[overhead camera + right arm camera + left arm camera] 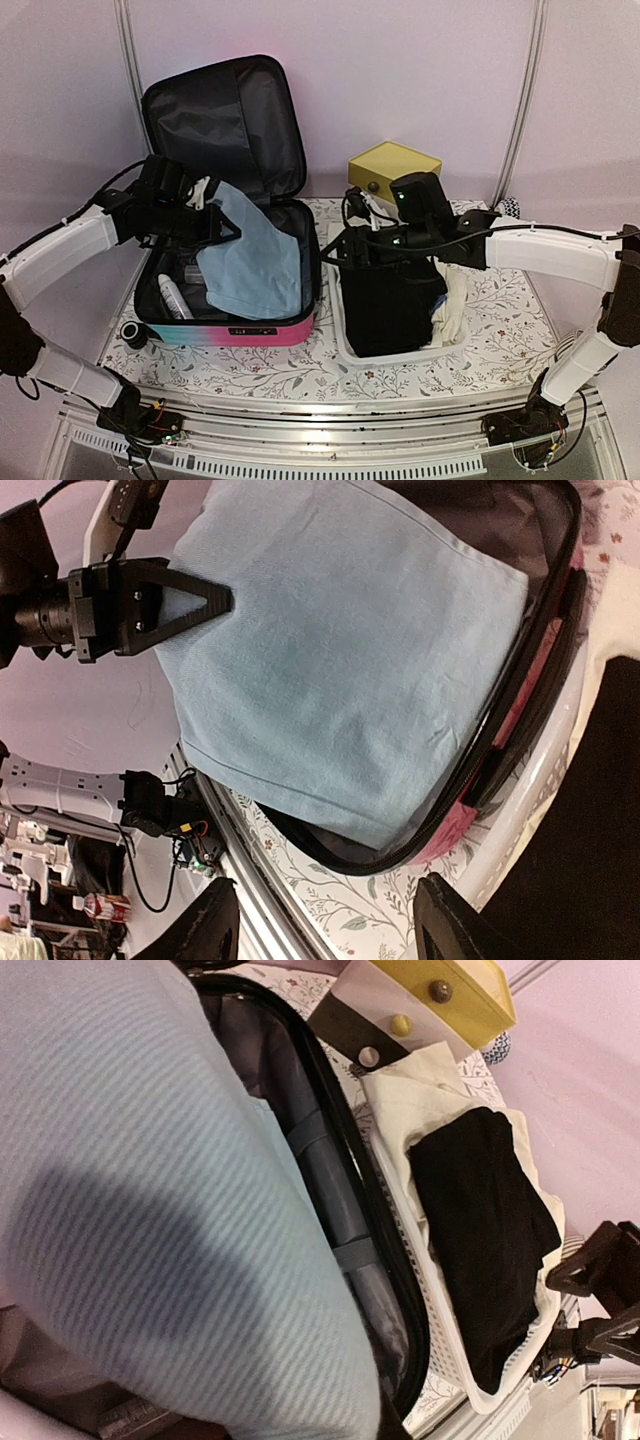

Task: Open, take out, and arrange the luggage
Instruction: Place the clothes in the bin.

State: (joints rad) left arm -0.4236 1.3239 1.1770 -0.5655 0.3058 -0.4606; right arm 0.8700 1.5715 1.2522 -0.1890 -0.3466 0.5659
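One claw (225, 228), the left, pinches blue cloth (255, 260) over luggage (235, 332).

One suitcase (230, 332), one blue cloth (255, 260), one white basket (500, 1385), one black garment (390, 300), one yellow-topped box (395, 163).

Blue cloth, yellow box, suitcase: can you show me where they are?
blue cloth (255, 265), top view, middle of the fabric.
yellow box (392, 163), top view, its flat top.
suitcase (270, 335), top view, pink front wall.
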